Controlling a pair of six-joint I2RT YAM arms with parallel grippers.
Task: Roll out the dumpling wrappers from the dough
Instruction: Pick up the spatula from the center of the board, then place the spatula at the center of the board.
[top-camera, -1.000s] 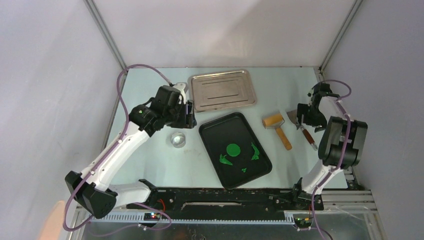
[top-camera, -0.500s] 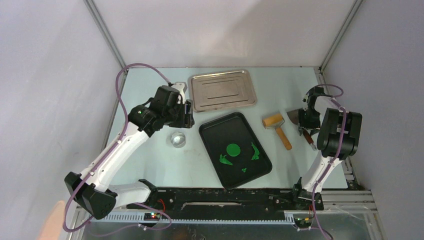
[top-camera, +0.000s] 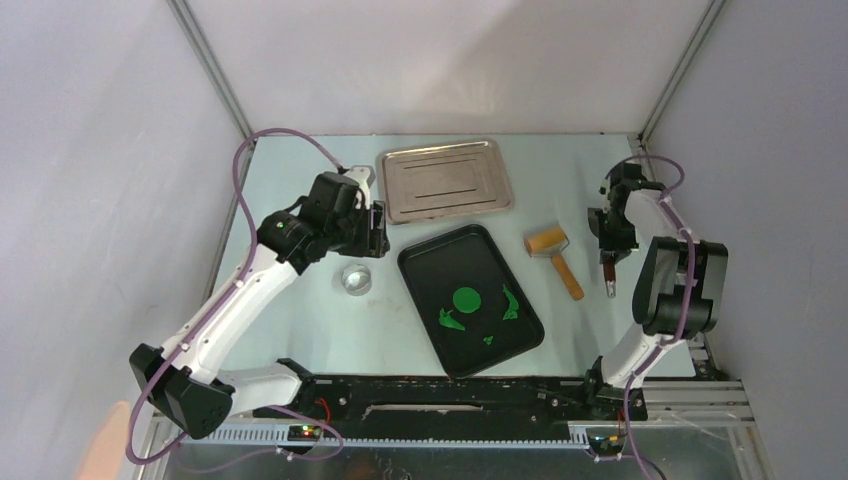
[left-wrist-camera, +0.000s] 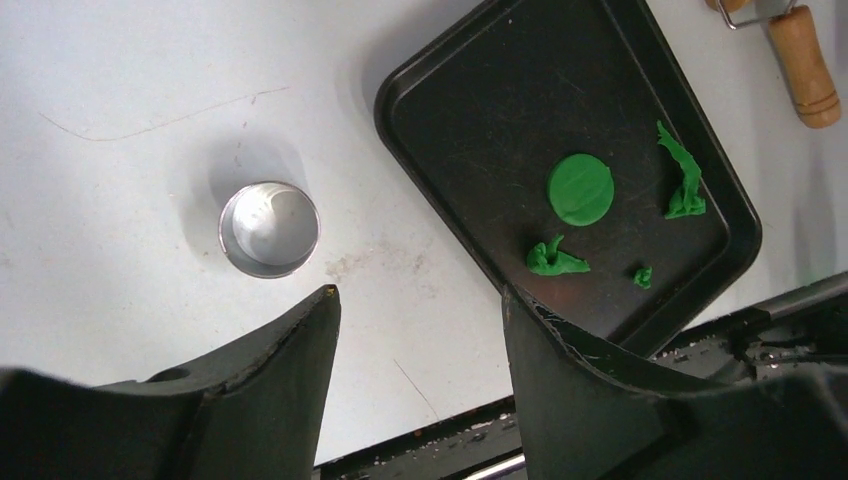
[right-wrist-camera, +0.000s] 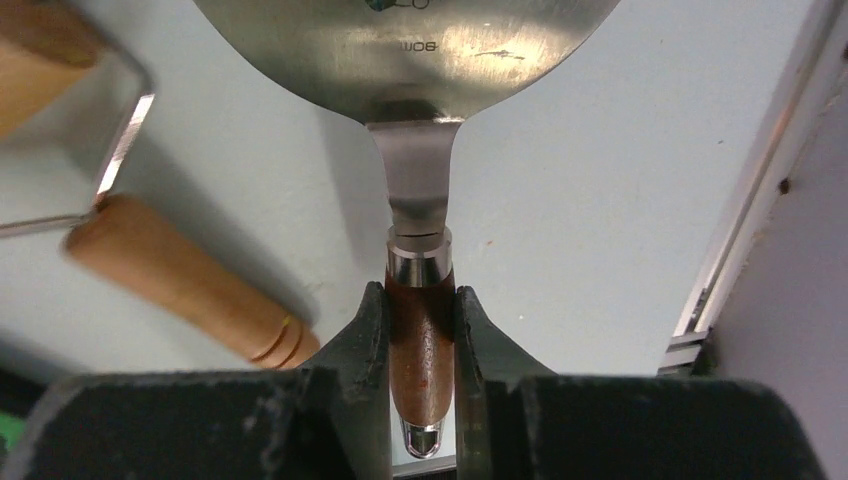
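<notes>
Well left of right gripper, wrapper

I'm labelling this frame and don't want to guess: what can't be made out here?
- spatula in the right gripper: blade cut off by the top edge in the right wrist view, hidden under that gripper from above.
- roller: head blurred and cropped at the left edge, right wrist view.
- dumpling wrapper: thickness unreadable, seen flat from above and small.
- Whether the spatula is off the table: cannot tell.

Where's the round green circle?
In the top view, the green disc lies mid-table on the black tray, with green scraps to its right and in front.
</notes>
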